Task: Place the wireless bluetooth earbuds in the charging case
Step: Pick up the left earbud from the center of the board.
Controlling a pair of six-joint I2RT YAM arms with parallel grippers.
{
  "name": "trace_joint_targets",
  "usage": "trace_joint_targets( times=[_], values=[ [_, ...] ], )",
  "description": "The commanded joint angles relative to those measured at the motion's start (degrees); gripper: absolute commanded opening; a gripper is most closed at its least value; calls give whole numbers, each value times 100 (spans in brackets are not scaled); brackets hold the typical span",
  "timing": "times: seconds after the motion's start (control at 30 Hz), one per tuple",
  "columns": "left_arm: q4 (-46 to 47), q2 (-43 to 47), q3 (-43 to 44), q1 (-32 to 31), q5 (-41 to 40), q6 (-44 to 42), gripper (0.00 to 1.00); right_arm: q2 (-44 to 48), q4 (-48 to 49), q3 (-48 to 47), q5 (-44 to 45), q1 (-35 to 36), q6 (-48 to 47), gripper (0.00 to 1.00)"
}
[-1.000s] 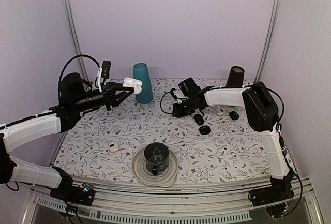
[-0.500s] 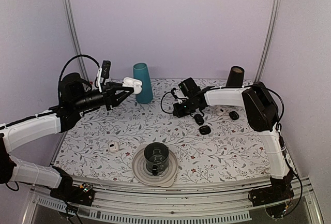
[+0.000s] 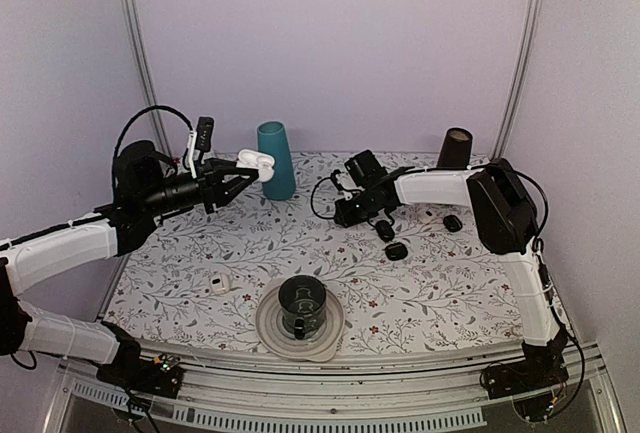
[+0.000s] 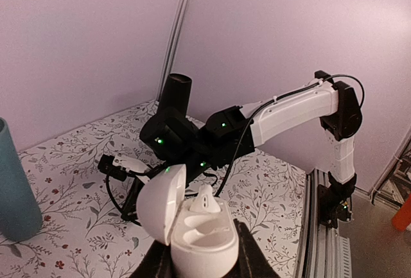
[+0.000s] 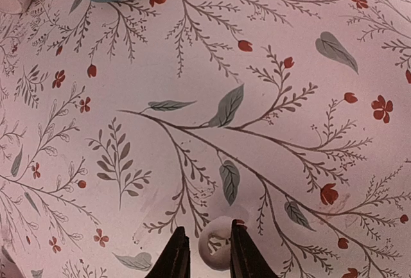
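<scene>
My left gripper (image 4: 200,252) is shut on the white charging case (image 4: 199,236), held up over the table's back left with its lid open. One white earbud (image 4: 205,201) stands in a socket; the other socket is empty. From above, the case (image 3: 257,162) hangs beside the teal cup. My right gripper (image 5: 207,252) is down at the tablecloth with a second white earbud (image 5: 215,247) between its fingers. That earbud rests against the right finger (image 5: 243,255), with a small gap to the left finger. From above, the right gripper (image 3: 346,216) is at mid-table.
A teal cup (image 3: 275,160) stands at the back and a dark cup (image 3: 455,147) at the back right. Black oval objects (image 3: 386,230) lie near the right arm. A plate (image 3: 270,328) with a dark mug sits at the front, and a tiny white piece (image 3: 219,283) lies to its left.
</scene>
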State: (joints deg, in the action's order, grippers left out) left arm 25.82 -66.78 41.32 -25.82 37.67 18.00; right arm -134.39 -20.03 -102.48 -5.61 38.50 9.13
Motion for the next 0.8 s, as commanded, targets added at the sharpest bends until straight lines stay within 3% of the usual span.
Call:
trace_joint_targets(
  times=[0.0,0.77],
  values=[
    [89,25,114,95,50,-68,0,-269,-298,-107,68,-35,-24,23],
    [81,43,114,99,56,-60,0,-264,-286,-221,148,-43,32,20]
  ],
)
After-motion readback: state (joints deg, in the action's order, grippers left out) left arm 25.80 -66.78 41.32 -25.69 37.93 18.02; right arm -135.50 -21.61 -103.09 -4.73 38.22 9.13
